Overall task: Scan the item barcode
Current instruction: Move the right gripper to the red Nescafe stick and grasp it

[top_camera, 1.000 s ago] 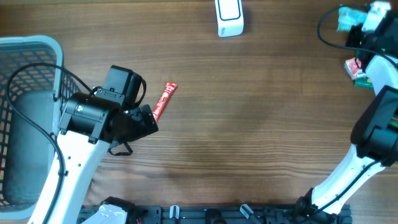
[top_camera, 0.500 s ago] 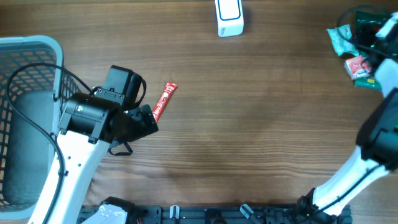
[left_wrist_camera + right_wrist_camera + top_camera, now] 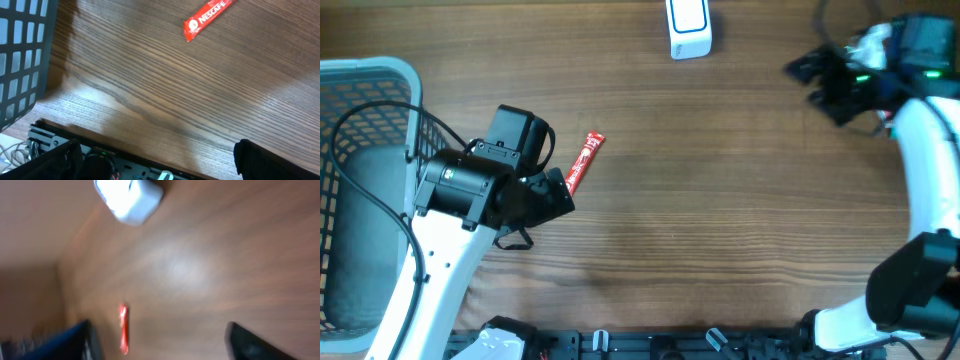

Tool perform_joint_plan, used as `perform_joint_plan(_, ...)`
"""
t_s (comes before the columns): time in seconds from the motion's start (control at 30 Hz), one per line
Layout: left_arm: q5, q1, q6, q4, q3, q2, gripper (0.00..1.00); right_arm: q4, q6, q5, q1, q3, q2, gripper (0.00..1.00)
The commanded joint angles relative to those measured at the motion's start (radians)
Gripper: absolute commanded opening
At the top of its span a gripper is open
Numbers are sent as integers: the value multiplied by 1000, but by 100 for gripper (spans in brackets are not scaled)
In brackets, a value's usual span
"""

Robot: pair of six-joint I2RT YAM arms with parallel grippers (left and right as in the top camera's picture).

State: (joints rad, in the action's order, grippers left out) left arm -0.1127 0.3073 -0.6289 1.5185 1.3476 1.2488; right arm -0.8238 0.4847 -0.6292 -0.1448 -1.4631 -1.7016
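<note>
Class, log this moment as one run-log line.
left gripper: open, empty, near red Nescafe stick sachet | right gripper: open, empty | white box-shaped scanner: untouched | scan: pending

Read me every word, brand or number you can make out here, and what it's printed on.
"NESCAFE": white letters on the slim red foil sachet, left wrist view.
Its print in the overhead and right wrist views: too small or blurred to read.
On the white plastic scanner box: no readable marking.
</note>
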Motion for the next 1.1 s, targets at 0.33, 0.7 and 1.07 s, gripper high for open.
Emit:
perform_joint_plan(0.33,4,-3,16,0,2,-7,100,488,416,354,719,209,-95,91)
perform_joint_plan(0.7,4,-3,16,0,2,-7,100,1077,667,202,857,207,-451,51)
perform_joint_plan(1.07,4,-3,16,0,2,-7,100,1075,581,240,881,207,-468,48)
